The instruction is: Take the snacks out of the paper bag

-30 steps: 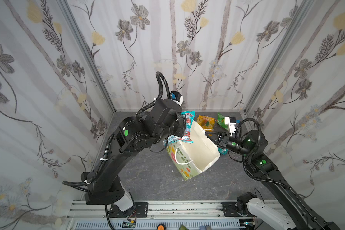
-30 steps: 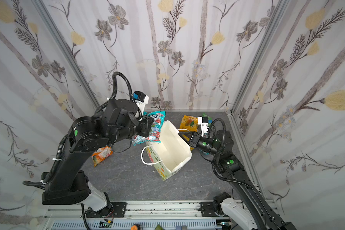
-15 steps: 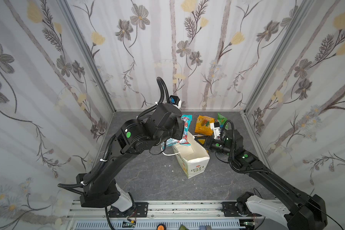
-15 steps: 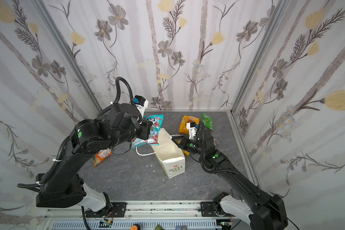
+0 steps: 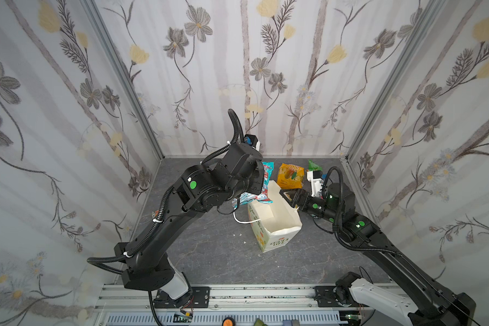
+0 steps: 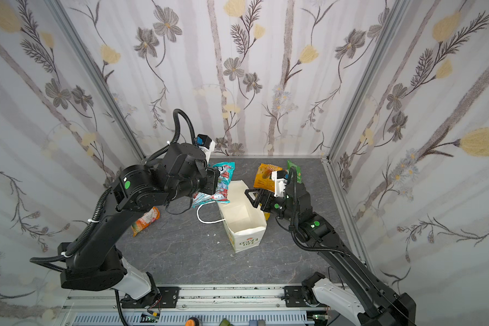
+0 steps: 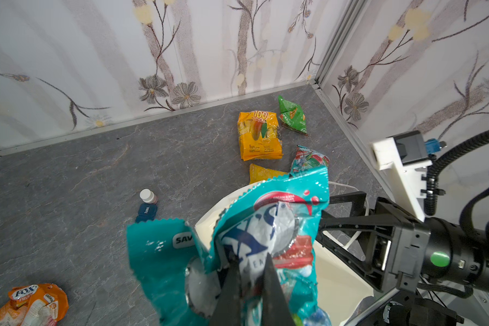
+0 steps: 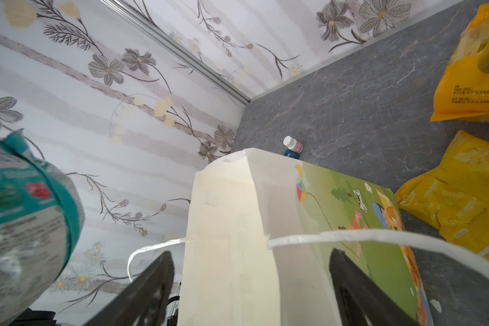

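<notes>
Snacks: five glossy plastic packets (image 7: 259, 135) lie on the grey desk (image 7: 96, 183). The left jaws pinch the sixth teal packet (image 7: 266, 225). The white paper bag (image 5: 274, 238) looks empty, and the right jaws gape, holding nothing.

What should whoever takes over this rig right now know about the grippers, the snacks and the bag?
Left gripper: shut on a teal FOX'S packet, raised by the paper bag's rim.
Right gripper: open, fingers either side of the bag's wall, gripping nothing.
Out on the table: large orange-yellow packet, green packet, yellow packet, second teal packet, orange FOX'S packet.
Done: the bag stands upright and looks empty in both top views.
Left: set the held packet down on the table.
</notes>
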Robot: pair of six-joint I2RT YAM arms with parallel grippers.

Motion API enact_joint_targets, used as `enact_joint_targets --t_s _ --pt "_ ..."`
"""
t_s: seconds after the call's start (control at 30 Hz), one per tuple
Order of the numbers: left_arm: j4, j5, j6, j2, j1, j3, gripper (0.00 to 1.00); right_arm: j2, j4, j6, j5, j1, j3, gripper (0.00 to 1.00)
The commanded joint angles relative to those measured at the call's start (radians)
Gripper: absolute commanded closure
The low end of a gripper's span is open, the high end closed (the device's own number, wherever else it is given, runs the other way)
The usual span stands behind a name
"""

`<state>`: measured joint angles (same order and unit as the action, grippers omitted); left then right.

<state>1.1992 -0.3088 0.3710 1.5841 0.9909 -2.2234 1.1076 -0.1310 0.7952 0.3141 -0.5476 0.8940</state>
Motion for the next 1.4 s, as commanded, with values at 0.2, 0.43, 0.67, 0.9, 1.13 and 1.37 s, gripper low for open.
enact_joint_targets --t_s 0.2,0.43,0.67,0.9,1.13,1.37 --pt "-0.055 0.029 0.001 0.051 -0.015 -0.053 1.00 -0.093 -0.038 -0.088 -0.034 0.040 0.026 0.01" --pt "-0.073 0.122 0.021 0.148 -0.040 -0.036 1.00 -0.036 -0.031 -0.093 0.067 0.103 -0.038 0.00" --pt "-0.066 0.194 0.026 0.292 -0.051 -0.059 1.00 -0.066 -0.032 -0.185 0.184 0.199 -0.074 0.00" --pt "-0.072 0.174 0.034 0.309 -0.074 -0.051 1.00 -0.141 -0.036 -0.184 0.265 0.259 -0.094 0.00" --pt "-0.047 0.159 0.008 0.313 -0.077 -0.157 1.00 -0.204 -0.126 -0.150 0.148 0.284 0.002 0.00" --pt "-0.115 0.148 -0.054 0.285 -0.066 -0.225 1.00 -0.235 -0.125 -0.086 0.168 0.254 0.123 0.02"
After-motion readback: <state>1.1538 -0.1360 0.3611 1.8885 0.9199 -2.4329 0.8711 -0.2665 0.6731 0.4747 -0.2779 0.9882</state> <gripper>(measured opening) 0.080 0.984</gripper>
